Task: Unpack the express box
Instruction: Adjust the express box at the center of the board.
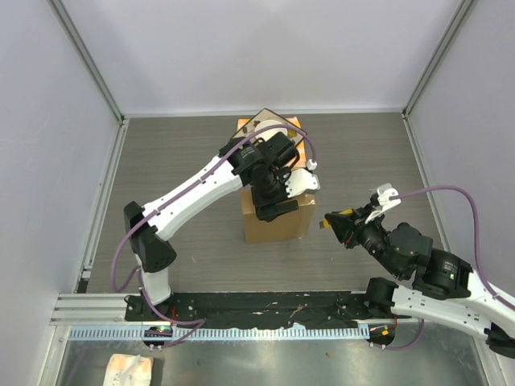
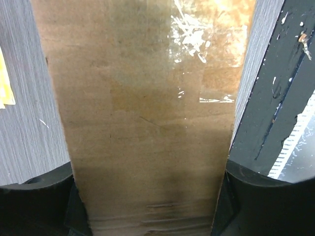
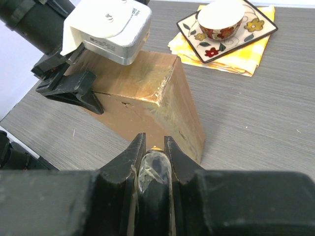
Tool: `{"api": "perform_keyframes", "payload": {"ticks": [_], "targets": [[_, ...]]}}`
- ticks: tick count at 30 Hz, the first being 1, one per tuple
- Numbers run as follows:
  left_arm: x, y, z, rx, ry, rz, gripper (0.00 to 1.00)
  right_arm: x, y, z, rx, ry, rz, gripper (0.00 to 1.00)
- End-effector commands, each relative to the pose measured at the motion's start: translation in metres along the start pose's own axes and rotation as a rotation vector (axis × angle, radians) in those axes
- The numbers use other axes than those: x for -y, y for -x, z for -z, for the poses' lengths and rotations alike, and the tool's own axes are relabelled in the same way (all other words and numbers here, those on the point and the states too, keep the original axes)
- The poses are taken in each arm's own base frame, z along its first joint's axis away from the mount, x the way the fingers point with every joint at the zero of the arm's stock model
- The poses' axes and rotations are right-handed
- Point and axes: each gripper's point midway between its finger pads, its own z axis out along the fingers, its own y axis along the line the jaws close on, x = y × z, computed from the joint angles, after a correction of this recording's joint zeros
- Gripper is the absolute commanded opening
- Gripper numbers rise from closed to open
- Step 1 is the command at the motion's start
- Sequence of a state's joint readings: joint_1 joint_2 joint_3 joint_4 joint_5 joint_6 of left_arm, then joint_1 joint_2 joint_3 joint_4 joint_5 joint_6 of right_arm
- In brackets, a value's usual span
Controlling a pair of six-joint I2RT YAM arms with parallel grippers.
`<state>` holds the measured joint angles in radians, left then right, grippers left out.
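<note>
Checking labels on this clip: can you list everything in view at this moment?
express box: 1, brown cardboard, table centre
plate: 1, white with flowers, behind the box, on the cloth
bowl: 1, white, on the plate
cloth: 1, yellow, under the plate
small item: 1, yellow, in the right tool
table: 1, grey
left tool: 1, black, closed on the box
right tool: 1, black, shut on the small item, right of the box

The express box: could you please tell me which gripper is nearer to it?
Left. The left gripper has its fingers on either side of the express box; the right gripper, pinching a small yellow item, is apart, off its right side.
</note>
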<state>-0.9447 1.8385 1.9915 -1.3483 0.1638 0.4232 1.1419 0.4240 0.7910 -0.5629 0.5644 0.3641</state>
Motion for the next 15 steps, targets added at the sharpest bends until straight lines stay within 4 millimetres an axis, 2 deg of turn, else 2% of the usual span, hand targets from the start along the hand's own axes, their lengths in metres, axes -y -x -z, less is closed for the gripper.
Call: {"api": "perform_keyframes", "payload": {"ticks": [1, 3, 4, 5, 6, 7, 8, 9, 10, 12, 13, 15], "targets": [[-0.016, -0.013, 0.005, -0.02, -0.028, 0.062, 0.31, -0.008, 0.034, 0.002, 0.141, 0.042, -0.032, 0.01], [-0.006, -0.014, 0.017, 0.012, -0.149, 0.113, 0.34, -0.012, 0.04, 0.001, 0.172, 0.071, 0.01, 0.01], [-0.017, -0.022, 0.026, 0.037, -0.176, 0.176, 0.35, -0.022, 0.048, 0.001, 0.204, 0.119, 0.012, 0.01], [-0.007, -0.014, 0.035, 0.111, -0.283, 0.21, 0.35, -0.025, 0.052, 0.0, 0.226, 0.134, 0.059, 0.01], [-0.004, -0.021, 0.043, 0.122, -0.332, 0.235, 0.35, -0.028, 0.056, -0.001, 0.244, 0.146, 0.073, 0.01], [-0.012, -0.029, 0.052, 0.162, -0.354, 0.281, 0.33, -0.035, 0.064, -0.004, 0.271, 0.159, 0.088, 0.01], [-0.005, -0.031, 0.06, 0.194, -0.414, 0.3, 0.32, -0.037, 0.069, -0.006, 0.283, 0.161, 0.111, 0.01], [-0.003, -0.04, 0.058, 0.191, -0.444, 0.324, 0.3, -0.039, 0.072, -0.009, 0.294, 0.159, 0.156, 0.01], [-0.003, -0.047, 0.064, 0.211, -0.432, 0.314, 0.27, -0.045, 0.074, -0.017, 0.299, 0.158, 0.171, 0.01], [0.006, -0.063, 0.053, 0.176, -0.459, 0.33, 0.22, -0.05, 0.079, -0.025, 0.319, 0.159, 0.259, 0.01], [0.009, -0.067, 0.051, 0.174, -0.463, 0.321, 0.16, -0.054, 0.091, -0.026, 0.366, 0.158, 0.263, 0.01], [0.019, -0.078, 0.046, 0.164, -0.476, 0.312, 0.14, -0.063, 0.085, -0.037, 0.385, 0.186, 0.352, 0.01]]}}
